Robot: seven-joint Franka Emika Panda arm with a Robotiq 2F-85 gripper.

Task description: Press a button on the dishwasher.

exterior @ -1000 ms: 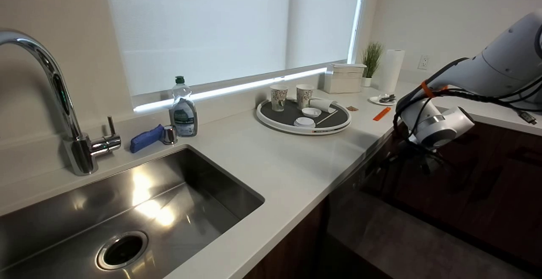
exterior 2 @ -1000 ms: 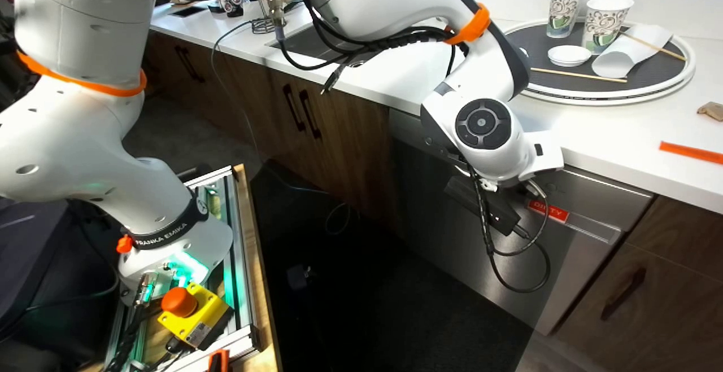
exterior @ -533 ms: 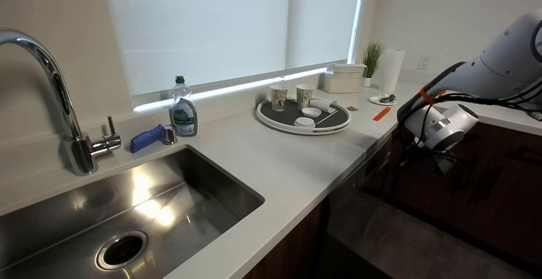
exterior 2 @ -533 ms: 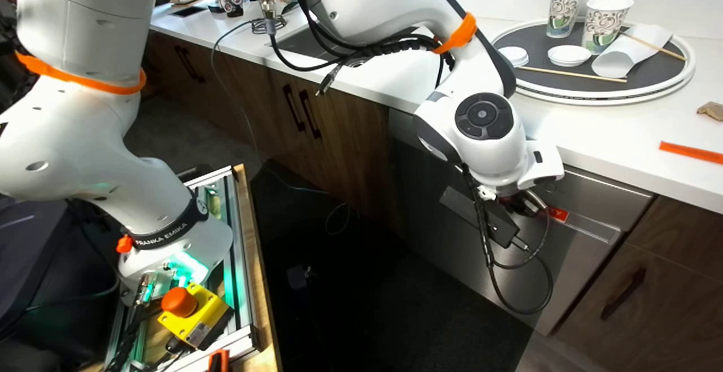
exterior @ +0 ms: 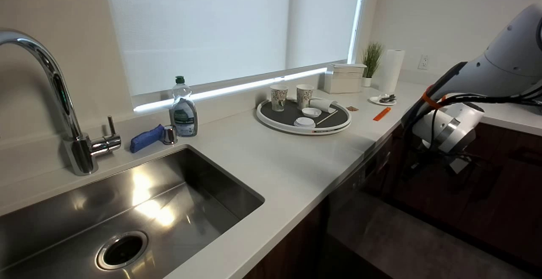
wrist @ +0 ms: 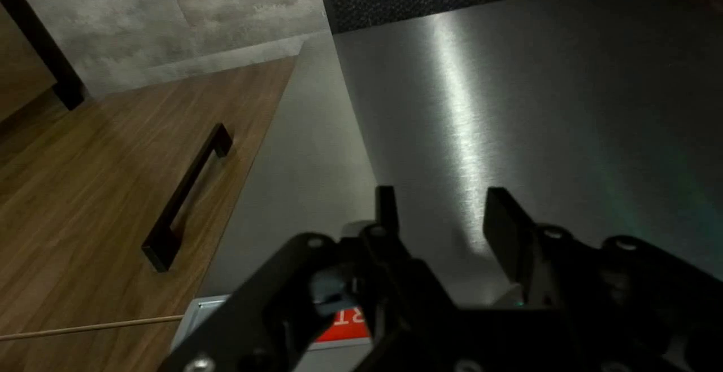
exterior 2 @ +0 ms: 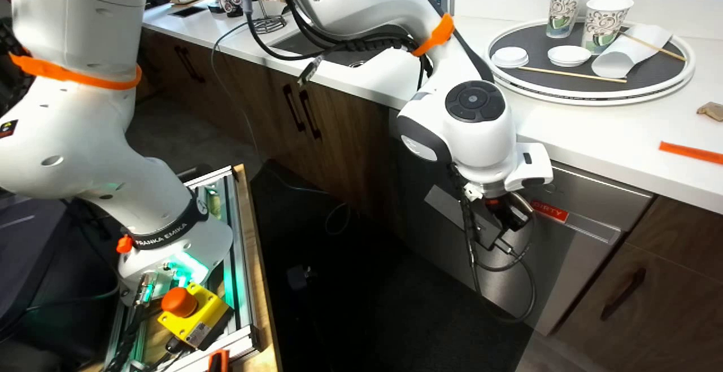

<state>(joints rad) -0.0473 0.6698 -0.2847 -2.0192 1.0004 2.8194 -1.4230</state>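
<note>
The dishwasher (exterior 2: 570, 265) has a dark, slightly glossy metal front under the counter in an exterior view. Its front also fills much of the wrist view (wrist: 553, 112). A red sign reading DIRTY (exterior 2: 549, 211) is on its upper front; part of the sign shows upside down between gripper parts in the wrist view (wrist: 345, 327). I cannot make out any button. My gripper (wrist: 439, 194) is open and empty, its two black fingertips apart, with the dishwasher front beyond them. It hangs below counter height in front of the dishwasher. The fingertips are hidden in an exterior view behind the wrist and cables.
The white countertop edge (exterior 2: 593, 160) overhangs the dishwasher. A round tray (exterior 2: 686, 75) with cups and lids stands on the counter. A wooden cabinet with a dark handle (wrist: 189, 191) adjoins the dishwasher. Cables loop below the wrist. A sink (exterior: 250, 194) is cut into the counter.
My hand has drawn back from the counter and tilted to point more downward. In an exterior view it has shifted left, and the whole DIRTY sign shows again. The gripper holds nothing.
</note>
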